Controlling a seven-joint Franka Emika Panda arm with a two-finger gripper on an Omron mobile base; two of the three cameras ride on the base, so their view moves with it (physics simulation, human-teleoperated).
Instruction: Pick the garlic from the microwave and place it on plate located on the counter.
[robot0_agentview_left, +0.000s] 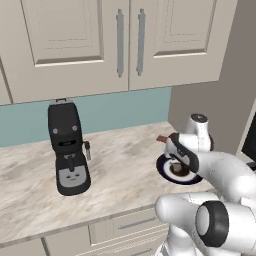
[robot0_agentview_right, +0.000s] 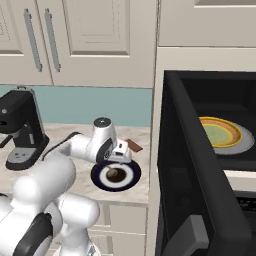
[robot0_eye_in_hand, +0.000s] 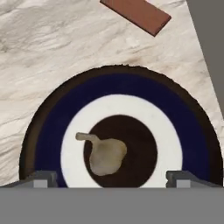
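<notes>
The garlic (robot0_eye_in_hand: 105, 154), a small greyish-tan lump with a short stem, lies on the dark brown centre of the plate (robot0_eye_in_hand: 131, 87), which has a navy rim and a white ring. The plate (robot0_agentview_right: 99, 178) rests on the marbled counter (robot0_agentview_left: 120, 165) beside the tall side panel of the microwave housing. My gripper (robot0_eye_in_hand: 113, 180) hangs just above the plate, open, its two fingertips wide apart on either side of the garlic and touching nothing. The microwave (robot0_agentview_right: 210, 150) stands at the right with its door (robot0_agentview_right: 195, 200) swung wide open.
A yellow-orange dish (robot0_agentview_right: 220, 132) sits on the turntable inside the microwave. A flat reddish-brown bar (robot0_eye_in_hand: 135, 15) lies on the counter just behind the plate. A black coffee machine (robot0_agentview_left: 69, 150) stands to the left. Cream cabinets (robot0_agentview_left: 120, 45) hang overhead.
</notes>
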